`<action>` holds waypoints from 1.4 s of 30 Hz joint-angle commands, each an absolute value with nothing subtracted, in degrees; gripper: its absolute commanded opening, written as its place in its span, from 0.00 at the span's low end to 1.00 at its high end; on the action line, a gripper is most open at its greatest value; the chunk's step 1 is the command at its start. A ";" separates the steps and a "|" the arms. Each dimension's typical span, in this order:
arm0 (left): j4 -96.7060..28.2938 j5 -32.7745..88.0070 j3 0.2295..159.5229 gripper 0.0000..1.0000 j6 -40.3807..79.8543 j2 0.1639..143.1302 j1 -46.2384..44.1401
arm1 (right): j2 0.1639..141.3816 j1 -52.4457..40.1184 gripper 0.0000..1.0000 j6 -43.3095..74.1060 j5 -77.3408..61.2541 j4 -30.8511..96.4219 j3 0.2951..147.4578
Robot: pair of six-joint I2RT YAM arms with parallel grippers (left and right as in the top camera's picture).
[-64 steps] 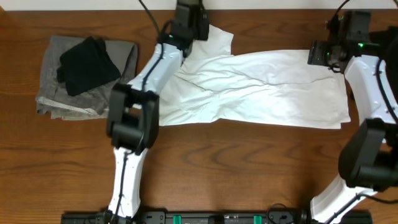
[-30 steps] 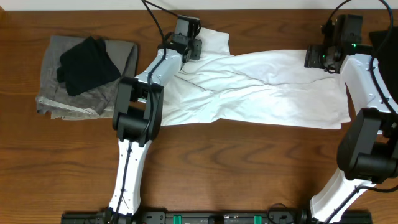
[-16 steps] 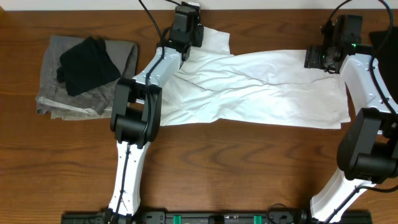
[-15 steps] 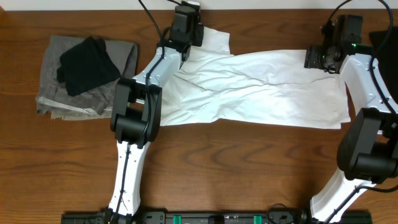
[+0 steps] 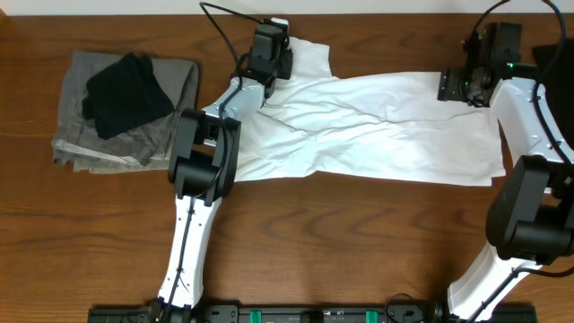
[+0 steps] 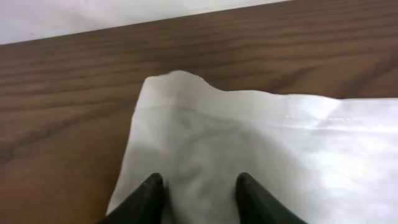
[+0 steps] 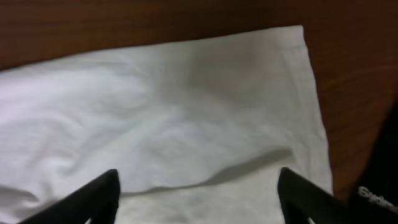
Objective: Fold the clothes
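White T-shirt (image 5: 386,126) spread flat and wrinkled over the far half of the wooden table (image 5: 341,233), one sleeve reaching toward the far edge. Left gripper (image 6: 199,198) at that sleeve, jaws apart, dark fingertips (image 6: 152,190) low over the cloth near its outer corner; contact with the fabric too close to judge. Right gripper (image 7: 202,196) above the shirt's far right corner, jaws spread wide, nothing between them but the cloth lying below. Well apart at the left end of the table, a folded grey garment (image 5: 170,126) with a black garment (image 5: 126,90) crumpled on top.
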State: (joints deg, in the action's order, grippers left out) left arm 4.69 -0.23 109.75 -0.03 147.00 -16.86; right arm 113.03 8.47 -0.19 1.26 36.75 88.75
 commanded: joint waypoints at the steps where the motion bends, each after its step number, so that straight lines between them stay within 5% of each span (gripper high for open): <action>1: 2.90 -0.47 109.47 0.33 -0.19 149.32 -16.08 | 114.10 10.24 0.82 -0.49 2.35 37.04 88.47; 11: 2.26 -0.47 109.49 0.18 -0.19 149.25 -16.08 | 119.83 17.21 0.82 -1.76 -3.51 31.88 88.47; 25: 2.24 -0.47 109.49 0.19 -0.19 149.25 -16.08 | 125.84 17.02 0.80 -7.77 -3.25 12.91 88.51; 42: 1.98 -0.49 109.49 0.19 -0.19 149.25 -16.08 | 134.85 16.84 0.80 -7.81 -6.50 4.32 91.68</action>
State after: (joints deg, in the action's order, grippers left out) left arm 4.01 -0.25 109.97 -0.03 147.00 -16.49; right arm 132.70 17.28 -7.03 -5.54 4.89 90.24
